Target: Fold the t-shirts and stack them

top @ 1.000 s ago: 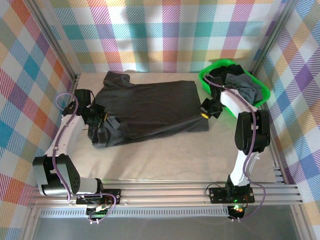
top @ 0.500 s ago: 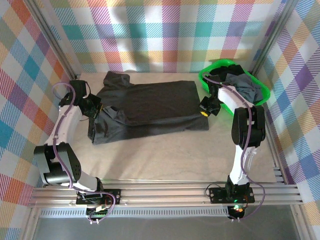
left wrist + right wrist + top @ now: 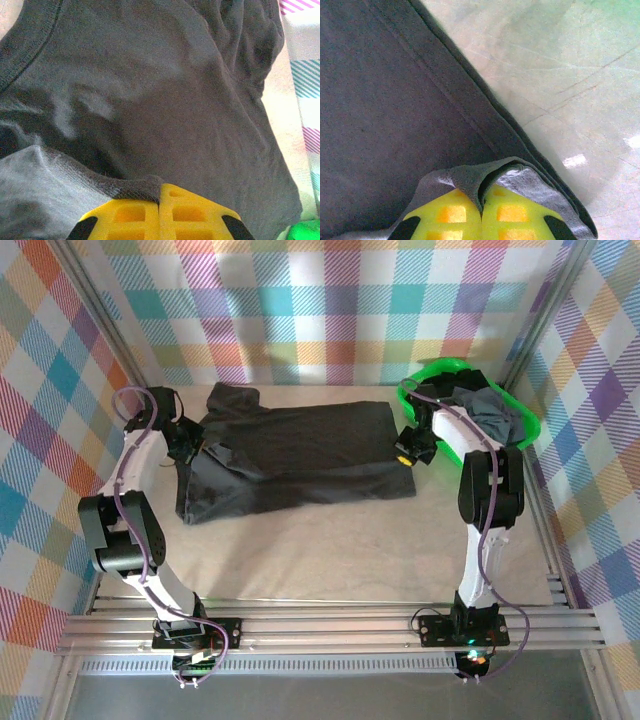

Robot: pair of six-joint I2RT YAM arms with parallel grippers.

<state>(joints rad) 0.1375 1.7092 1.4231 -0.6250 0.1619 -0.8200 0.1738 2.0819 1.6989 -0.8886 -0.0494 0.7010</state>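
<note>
Charcoal cotton is pinched at the tip of each clenched tool, left tool (image 3: 160,212) and right tool (image 3: 481,212) both nipping a hem; ahead of them the t-shirt (image 3: 300,455) spreads flat on the counter (image 3: 330,550). Light and limp, it likely handles best by its edges.

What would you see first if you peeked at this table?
A big dark t-shirt lies across the table, the left gripper pinching its left end and the right gripper its right edge. Next, the bright green basket in the far right corner, heaped with more dark shirts, and the rainbow checked walls all around.
</note>
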